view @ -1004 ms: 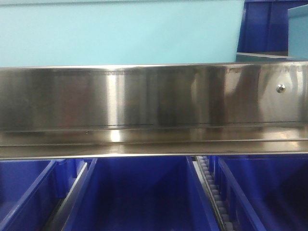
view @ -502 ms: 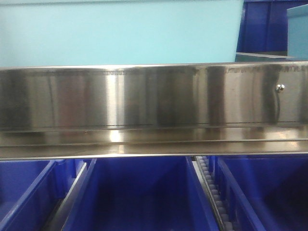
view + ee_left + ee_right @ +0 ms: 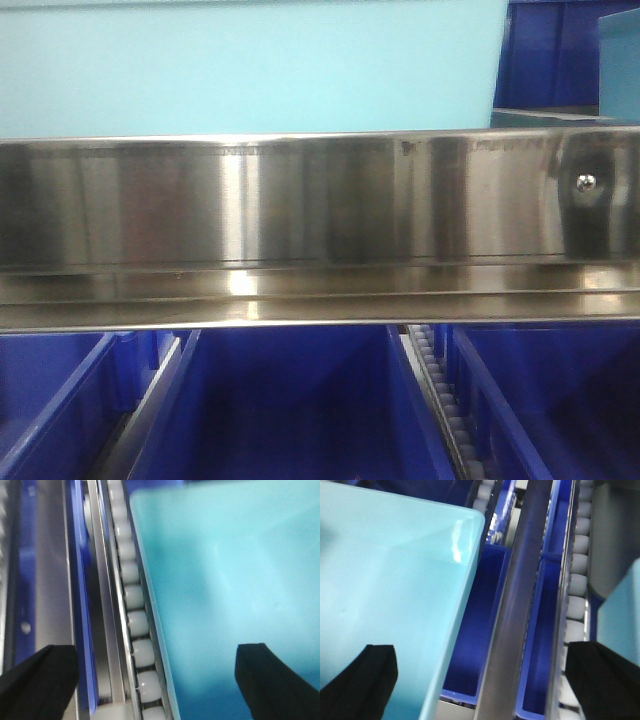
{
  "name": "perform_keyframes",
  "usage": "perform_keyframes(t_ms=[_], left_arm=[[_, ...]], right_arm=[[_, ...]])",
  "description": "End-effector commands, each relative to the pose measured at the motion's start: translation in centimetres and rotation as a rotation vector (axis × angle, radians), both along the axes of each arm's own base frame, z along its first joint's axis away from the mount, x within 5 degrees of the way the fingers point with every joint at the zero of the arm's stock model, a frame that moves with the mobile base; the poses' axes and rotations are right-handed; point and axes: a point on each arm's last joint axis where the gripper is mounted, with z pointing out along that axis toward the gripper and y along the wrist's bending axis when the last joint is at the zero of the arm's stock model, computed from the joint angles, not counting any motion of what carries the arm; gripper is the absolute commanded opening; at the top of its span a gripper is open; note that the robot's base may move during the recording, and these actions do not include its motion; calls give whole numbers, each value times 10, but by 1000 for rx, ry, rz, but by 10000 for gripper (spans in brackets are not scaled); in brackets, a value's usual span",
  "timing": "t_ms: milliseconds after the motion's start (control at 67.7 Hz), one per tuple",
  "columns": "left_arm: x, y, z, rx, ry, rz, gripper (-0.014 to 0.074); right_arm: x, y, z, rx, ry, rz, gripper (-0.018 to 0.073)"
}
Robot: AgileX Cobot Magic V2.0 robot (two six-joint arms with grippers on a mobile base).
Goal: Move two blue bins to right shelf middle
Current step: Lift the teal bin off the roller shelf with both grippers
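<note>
A broad brushed-steel crossbar (image 3: 300, 200) is seen spanning the front view, with soft vertical reflections across it. A small round screw (image 3: 585, 182) is set near its right end, and a narrower steel ledge (image 3: 300, 300) runs just below it. Under the ledge, a track of white rollers (image 3: 440, 400) and a slanted metal divider (image 3: 150, 410) are visible. In the left wrist view a roller row (image 3: 135, 625) is flanked by a grey rail (image 3: 52, 580). In the right wrist view, rollers (image 3: 577, 575) lie beside a steel rail (image 3: 512, 605).
</note>
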Motion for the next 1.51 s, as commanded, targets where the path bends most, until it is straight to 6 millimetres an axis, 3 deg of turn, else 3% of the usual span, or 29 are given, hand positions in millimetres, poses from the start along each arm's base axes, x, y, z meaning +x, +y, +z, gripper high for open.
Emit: perform_keyframes(t_ms=[0,251,487,576,664,871,945,1225,1491], left_arm=[[14,-7,-10,9,43,-13,538],[44,-16,-48,43,155,-12,538],[60,-21,-73,64,224,-12,538],[63,-22,-78,68,237,-12,524],[63,-22,-78,68,237,-12,459],[63,-22,-78,68,237,-12,45],[63,-22,-78,68,237,-12,-110],[61,-21,-75,65,229,-12,-111],[43,-16,-42,31,139,-14,-111]], right_arm=[[12,7,-7,-9,25,-9,568],[47,26,-55,-32,155,-25,568],[65,38,-87,-37,234,-26,565],[70,41,-96,-42,255,-26,510],[72,42,-102,-46,278,-25,377],[72,43,-104,-45,283,-26,-67],[72,42,-104,-46,289,-29,-167],[70,41,-101,-45,294,-34,-152],[56,35,-71,-5,209,-31,-152]])
